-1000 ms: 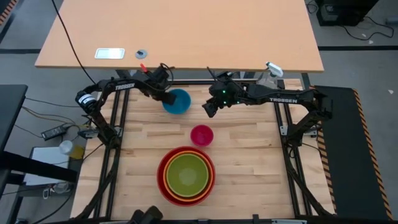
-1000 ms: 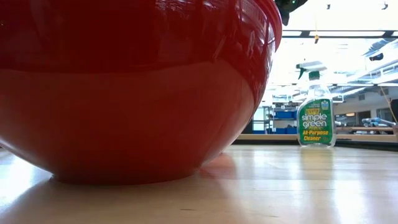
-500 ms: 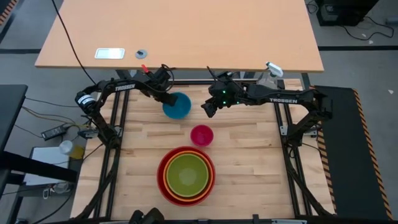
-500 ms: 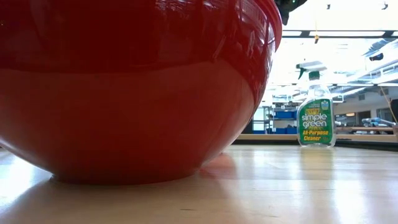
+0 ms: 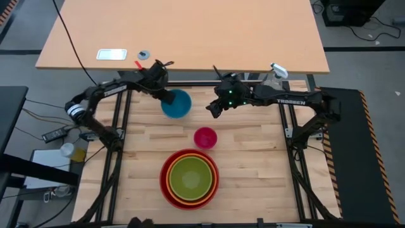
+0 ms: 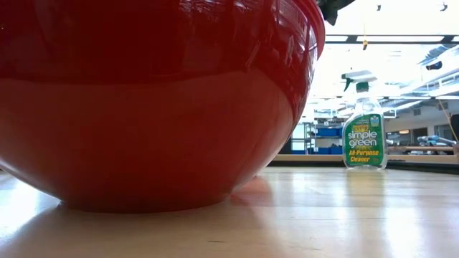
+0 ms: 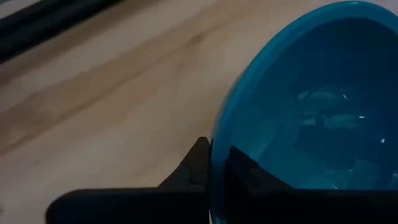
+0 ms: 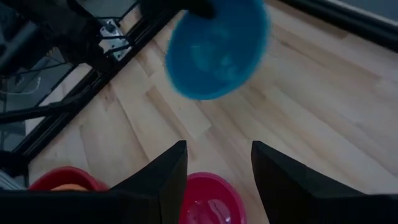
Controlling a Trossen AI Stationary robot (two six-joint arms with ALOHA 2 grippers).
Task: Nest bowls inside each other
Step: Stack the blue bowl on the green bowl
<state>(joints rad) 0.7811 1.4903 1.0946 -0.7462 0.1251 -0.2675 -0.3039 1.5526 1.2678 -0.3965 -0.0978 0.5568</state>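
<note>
**A:** Since a second ago we see the left arm swing: its elbow has slid out toward the left edge of the overhead frame, and the blue bowl [image 5: 176, 103] has shifted a touch up and left with it. The left gripper [image 5: 166, 96] was still part open back then; now its jaws are clamped on the bowl's left rim. In the left wrist view we've got one dark finger [image 7: 198, 167] outside the blue wall and the other inside it, so that's a proper pinch.

**B:** Agreed. Is the bowl off the table?

**A:** We can't tell for sure from above. In the right wrist view it does look tipped, with its opening facing the camera.

**B:** And the right gripper [image 5: 215, 110]?

**A:** It hangs upper centre of the overhead frame, right of the blue bowl and well apart from it, fingers spread with nothing between them. The pink bowl [image 5: 205, 137] sits mid-frame below it, on its own.

**B:** The rest?

**A:** Lower centre, we see the green bowl [image 5: 189, 175] inside the orange bowl [image 5: 171, 189], inside the red bowl [image 5: 164, 176]. In the low view the red one fills most of the frame, with a spray bottle [image 6: 364, 135] standing off at right.
</note>
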